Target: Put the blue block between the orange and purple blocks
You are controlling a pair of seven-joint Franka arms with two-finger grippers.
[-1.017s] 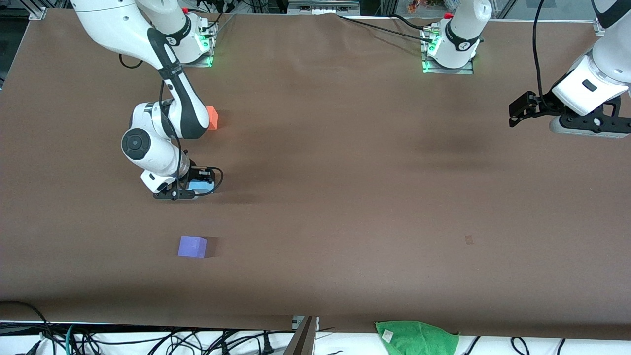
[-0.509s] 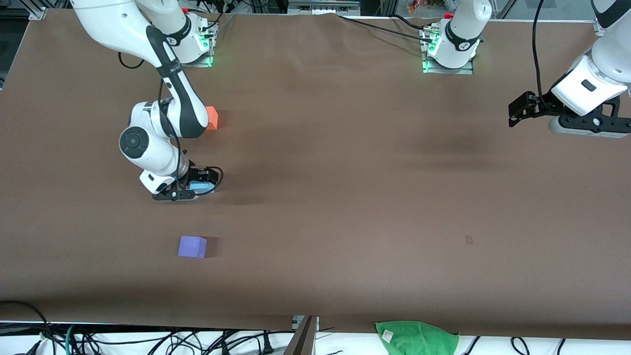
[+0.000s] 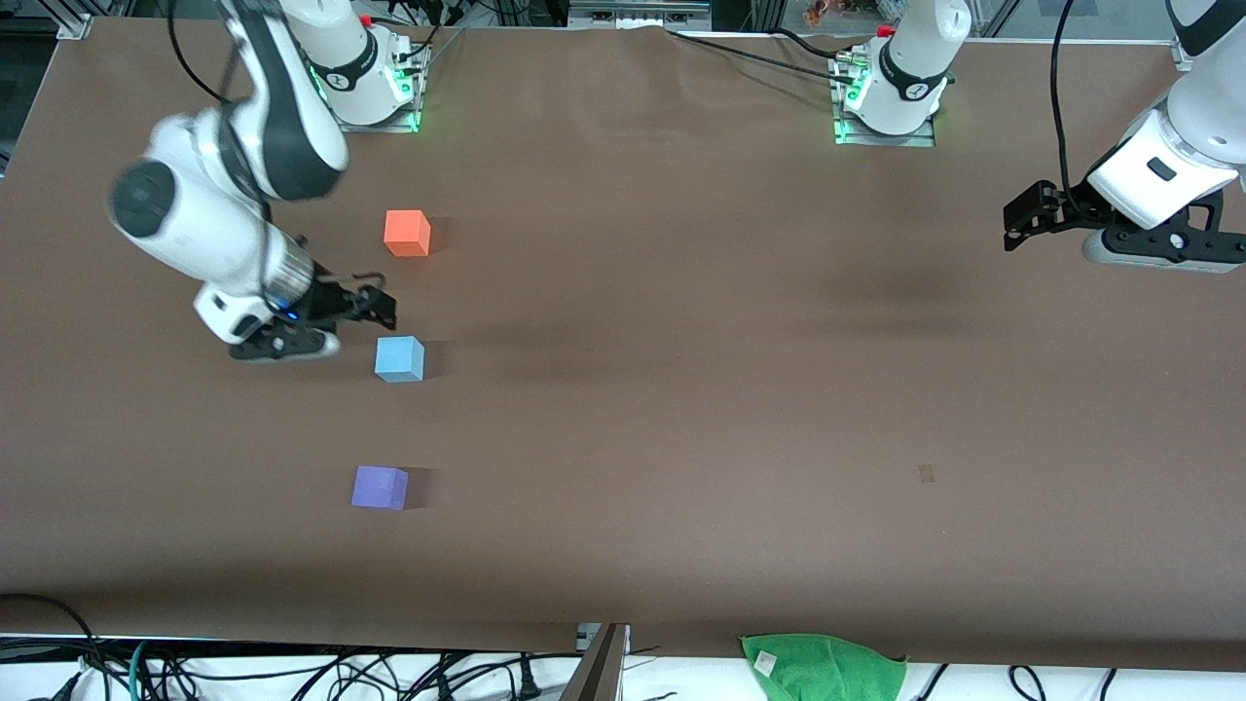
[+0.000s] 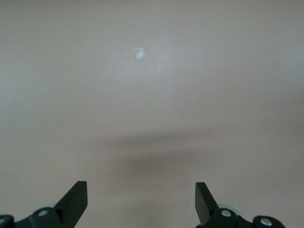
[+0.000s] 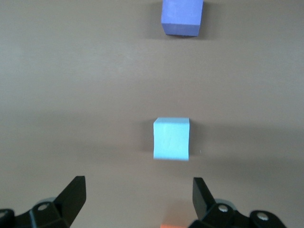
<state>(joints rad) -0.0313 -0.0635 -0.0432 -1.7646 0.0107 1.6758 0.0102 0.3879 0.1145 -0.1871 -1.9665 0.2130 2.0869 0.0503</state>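
Observation:
The light blue block (image 3: 399, 358) sits on the brown table between the orange block (image 3: 407, 233), which is farther from the front camera, and the purple block (image 3: 380, 487), which is nearer. My right gripper (image 3: 292, 344) is open and empty, raised beside the blue block toward the right arm's end. The right wrist view shows its open gripper (image 5: 138, 199) with the blue block (image 5: 171, 138), the purple block (image 5: 182, 16) and an edge of the orange block (image 5: 171, 226). My left gripper (image 3: 1158, 255) waits, open and empty (image 4: 141, 202), over bare table at the left arm's end.
A green cloth (image 3: 823, 664) lies off the table's edge nearest the front camera. A small pale mark (image 3: 926, 473) is on the table surface, also in the left wrist view (image 4: 139, 53). Cables run along the near edge.
My right gripper let go of the blue block, rose and swung away toward the right arm's end. The blue block stays on the table. The orange block is now uncovered. The left arm has not moved.

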